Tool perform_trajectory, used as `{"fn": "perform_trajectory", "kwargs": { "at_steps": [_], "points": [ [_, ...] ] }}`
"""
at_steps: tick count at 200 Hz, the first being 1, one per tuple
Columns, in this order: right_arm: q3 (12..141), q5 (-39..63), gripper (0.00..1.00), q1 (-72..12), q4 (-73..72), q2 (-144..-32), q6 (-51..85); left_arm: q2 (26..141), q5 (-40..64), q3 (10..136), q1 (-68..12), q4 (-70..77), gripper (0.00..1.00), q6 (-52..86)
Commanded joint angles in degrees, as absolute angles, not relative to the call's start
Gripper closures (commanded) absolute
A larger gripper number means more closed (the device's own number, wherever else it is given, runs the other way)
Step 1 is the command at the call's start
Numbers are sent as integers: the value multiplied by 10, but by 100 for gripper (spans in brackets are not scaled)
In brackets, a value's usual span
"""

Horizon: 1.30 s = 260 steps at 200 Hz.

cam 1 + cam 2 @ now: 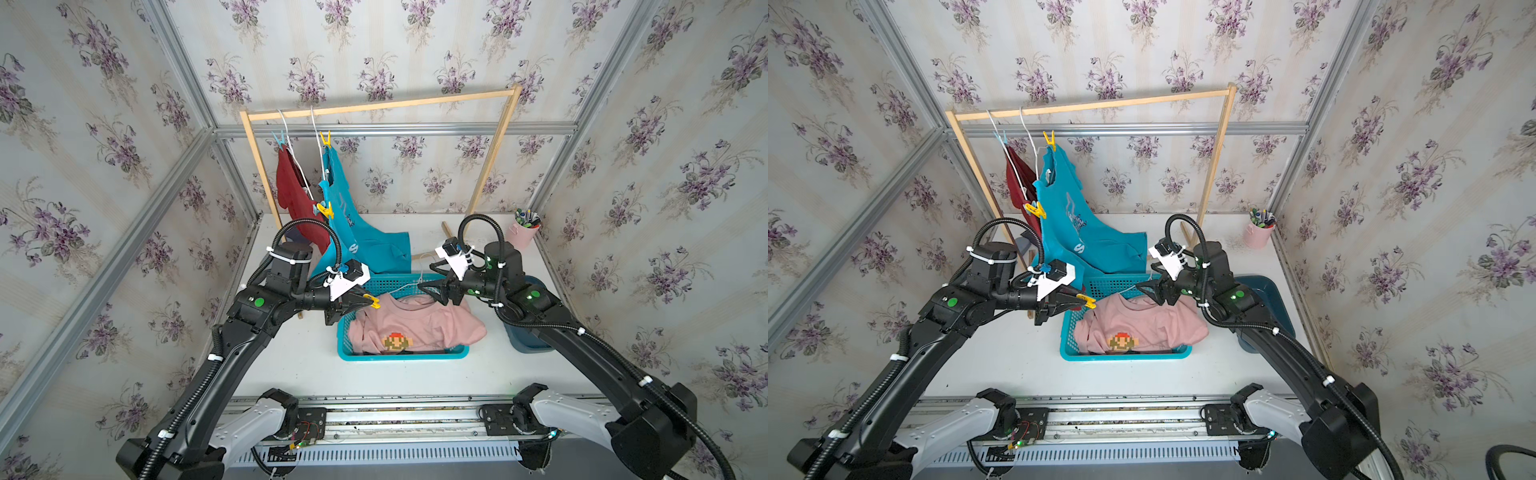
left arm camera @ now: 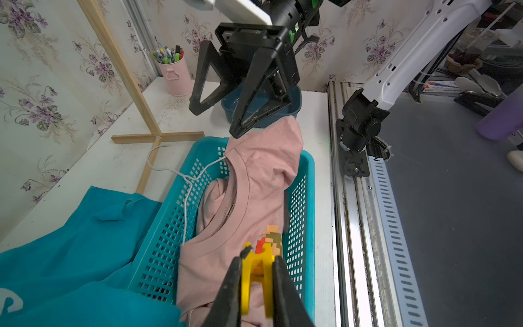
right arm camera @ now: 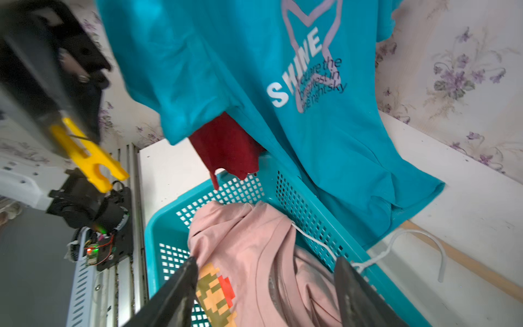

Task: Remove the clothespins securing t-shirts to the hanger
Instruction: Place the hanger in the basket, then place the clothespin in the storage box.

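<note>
Yellow clothespin [image 2: 256,279]: I see it clamped in left gripper [image 2: 260,259], above teal basket [image 1: 403,356] edge. Right gripper [image 1: 432,293]: jaws spread wide, empty, over pink t-shirt [image 1: 415,324] lying in basket. Turquoise t-shirt [image 1: 353,232]: hangs on wooden rack [image 1: 374,106], upper yellow pin [image 1: 325,138] and lower yellow pin [image 1: 326,210] attached. Red t-shirt [image 1: 295,195]: blue clothespin [image 1: 279,139] at top.

Pale wallpaper [image 1: 374,54] with purple flower sprigs covers the walls, edged by metal rails [image 1: 395,129]. A wooden rack [image 1: 382,106] stands on a white table [image 1: 291,365] in soft, even light. Beside it is grey floor [image 2: 452,212] with dim clutter, perhaps shoes.
</note>
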State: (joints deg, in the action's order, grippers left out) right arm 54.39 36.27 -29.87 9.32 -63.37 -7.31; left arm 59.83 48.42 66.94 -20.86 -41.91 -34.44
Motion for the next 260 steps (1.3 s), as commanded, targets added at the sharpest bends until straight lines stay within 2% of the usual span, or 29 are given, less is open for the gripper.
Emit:
{"fn": "perform_trajectory", "kwargs": {
  "at_steps": [1, 29, 50, 74, 145, 206, 260],
  "points": [
    [541, 462, 25, -305, 49, -623, -51, 611, 521, 685, -210, -396, 80, -329],
    [570, 474, 20, -390, 26, -651, -72, 627, 540, 697, -209, -396, 80, -318],
    [609, 524, 12, -400, 40, -687, -74, 629, 543, 695, -210, -396, 80, -316],
    [627, 539, 11, -408, 43, -704, -89, 627, 548, 690, -210, -396, 80, -316],
    [723, 541, 30, -430, 139, -802, -153, 631, 558, 694, -210, -396, 80, -308],
    [740, 534, 32, -443, 172, -830, -178, 638, 560, 698, -210, -396, 78, -309],
    [744, 522, 63, -446, 161, -836, -177, 651, 562, 706, -209, -396, 78, -300]
  ]
}}
